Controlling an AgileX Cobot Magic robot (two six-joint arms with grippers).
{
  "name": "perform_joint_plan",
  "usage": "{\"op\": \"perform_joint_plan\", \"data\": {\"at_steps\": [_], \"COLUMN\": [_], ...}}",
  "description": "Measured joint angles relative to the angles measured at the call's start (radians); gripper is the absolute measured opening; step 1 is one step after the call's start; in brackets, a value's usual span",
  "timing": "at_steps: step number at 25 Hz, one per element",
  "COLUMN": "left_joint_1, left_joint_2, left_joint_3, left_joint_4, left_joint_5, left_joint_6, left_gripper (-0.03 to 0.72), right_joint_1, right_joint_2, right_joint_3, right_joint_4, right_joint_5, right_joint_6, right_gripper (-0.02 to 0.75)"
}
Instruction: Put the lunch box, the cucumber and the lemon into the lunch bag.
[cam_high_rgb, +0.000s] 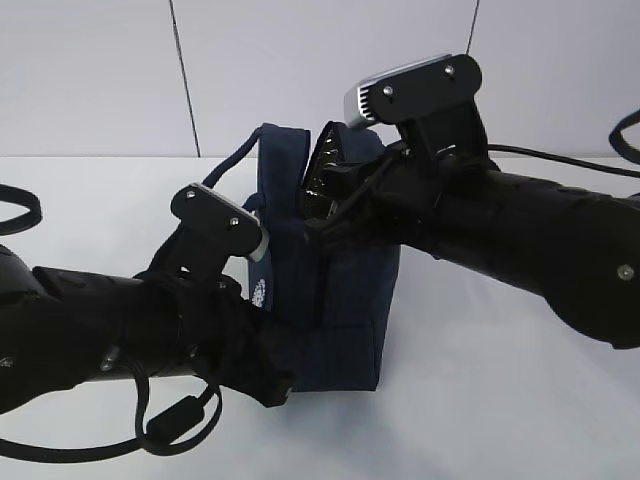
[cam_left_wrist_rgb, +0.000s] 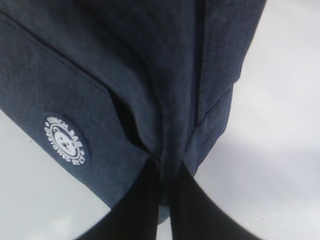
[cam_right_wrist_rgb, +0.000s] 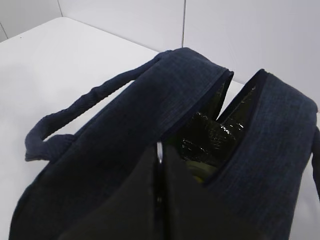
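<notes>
I see the lunch bag (cam_high_rgb: 335, 300) standing upright in the middle of the table (cam_high_rgb: 500, 400), a boxy thing of dark navy woven fabric with a fine, slightly heathered weave and stitched seams down its sides. On my left wrist view a small round badge (cam_left_wrist_rgb: 65, 139) with white lettering and a little printed face sits on a flat outer pocket panel of the bag. My left gripper (cam_left_wrist_rgb: 167, 200) has its two smooth matte black fingers (cam_left_wrist_rgb: 135, 210) pressed together on a vertical fold of the navy cloth low on the bag's side, pinching it. From the right wrist view I look down into the bag's open mouth, where the lining (cam_right_wrist_rgb: 210, 137) is crinkled and glossy, catching light in dark wrinkled facets; something pale greenish-yellow shows deep inside, too hidden for me to name. My right gripper (cam_right_wrist_rgb: 160, 190) has its black fingers closed tight on the small metal zipper pull at the bag's opening. A soft rounded loop handle (cam_right_wrist_rgb: 75, 112) of bunched navy fabric arcs off to one side. The table is plain, smooth white with a faint sheen and soft shadows under the bag. Behind it stands a pale grey-white wall (cam_high_rgb: 100, 70) of flat panels divided by thin dark vertical seams.
</notes>
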Motion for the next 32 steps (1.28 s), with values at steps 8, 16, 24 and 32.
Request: {"op": "perform_joint_plan", "data": {"at_steps": [8, 16, 24, 32], "left_joint_1": [0.000, 0.000, 0.000, 0.000], "left_joint_2": [0.000, -0.007, -0.079, -0.095], "left_joint_3": [0.000, 0.000, 0.000, 0.002], "left_joint_4": [0.000, -0.011, -0.044, -0.047], "left_joint_5": [0.003, 0.013, 0.059, 0.081], "left_joint_6": [0.000, 0.000, 0.000, 0.000], "left_gripper": [0.011, 0.013, 0.314, 0.417], "right_joint_1": [-0.005, -0.005, -0.009, -0.009], "right_joint_2": [0.057, 0.078, 0.080, 0.080], "right_joint_3": [-0.060, -0.107, -0.110, -0.117], "right_joint_4": [0.000, 0.000, 0.007, 0.011], "right_joint_5": [0.055, 0.104, 0.108, 0.117], "right_joint_6": [-0.001, -0.001, -0.001, 0.005], "right_gripper": [-0.013, -0.013, -0.013, -0.013]}}
